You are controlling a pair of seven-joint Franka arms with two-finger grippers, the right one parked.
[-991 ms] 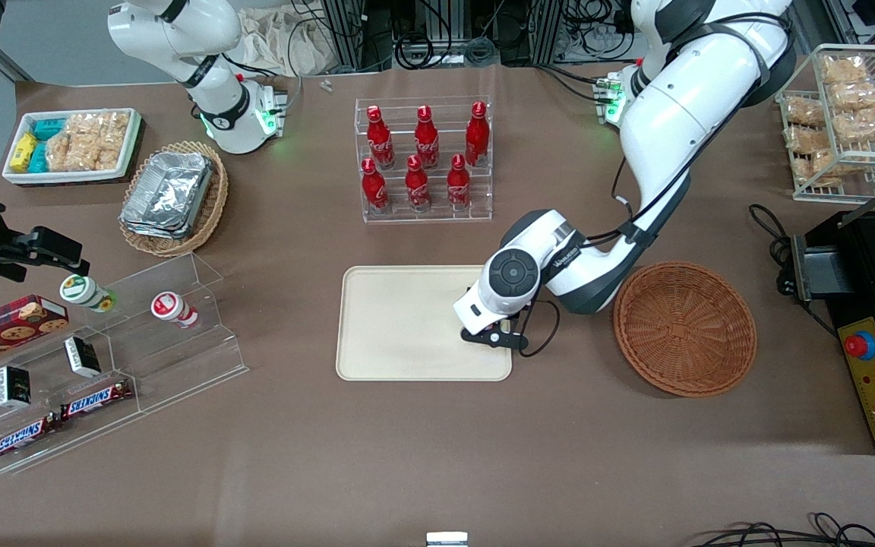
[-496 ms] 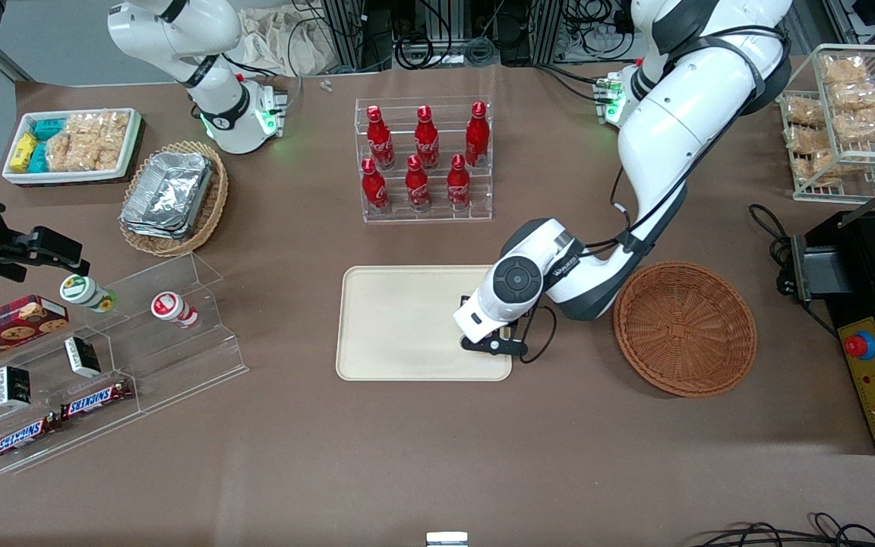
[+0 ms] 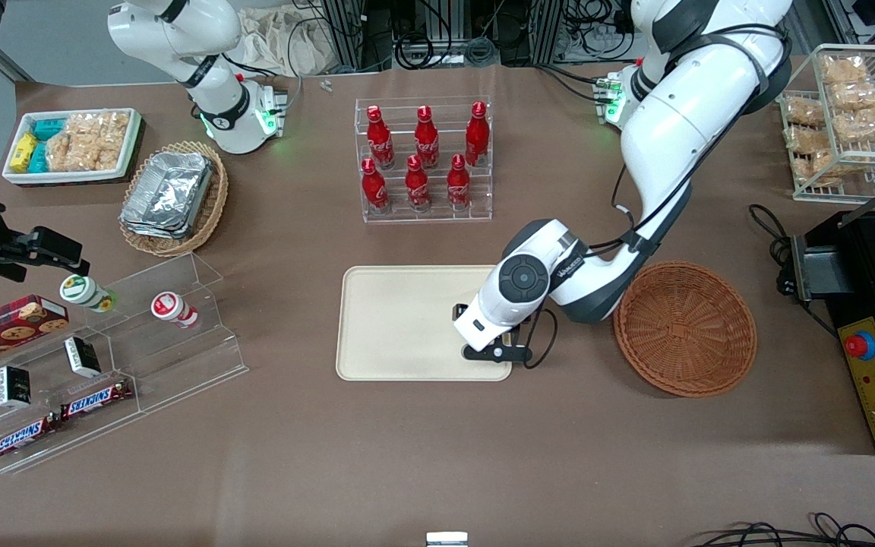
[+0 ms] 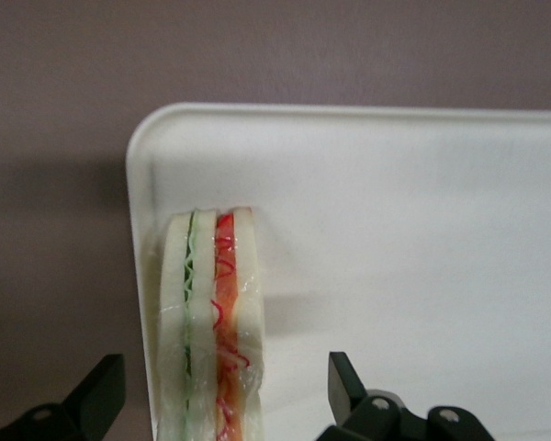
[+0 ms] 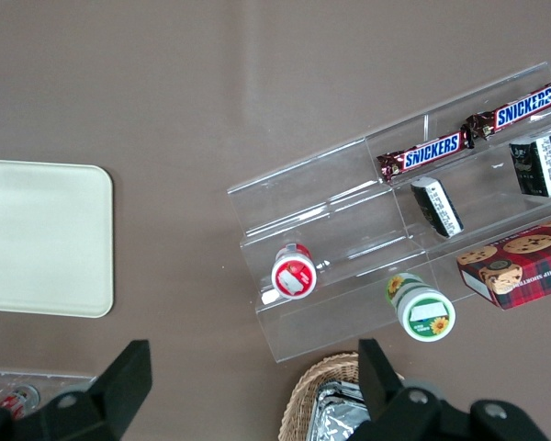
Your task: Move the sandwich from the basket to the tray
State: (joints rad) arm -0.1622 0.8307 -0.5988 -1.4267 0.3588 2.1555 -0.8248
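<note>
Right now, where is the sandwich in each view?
Front view: hidden under the gripper at the tray's basket-side edge.
Left wrist view: sandwich stands on the tray near its corner, between the open jaws.
Right wrist view: not in it.
Shared landmark: the tray.

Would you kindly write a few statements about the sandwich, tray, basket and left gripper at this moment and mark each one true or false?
1. The sandwich stands on the tray, near a corner. True.
2. The basket holds a second sandwich. False: the basket is empty.
3. The gripper is open, with its fingers apart on either side of the sandwich. True.
4. The gripper hovers over the basket. False: it is above the tray's end nearest the basket.
5. Six red bottles stand in a clear rack. True.
</note>
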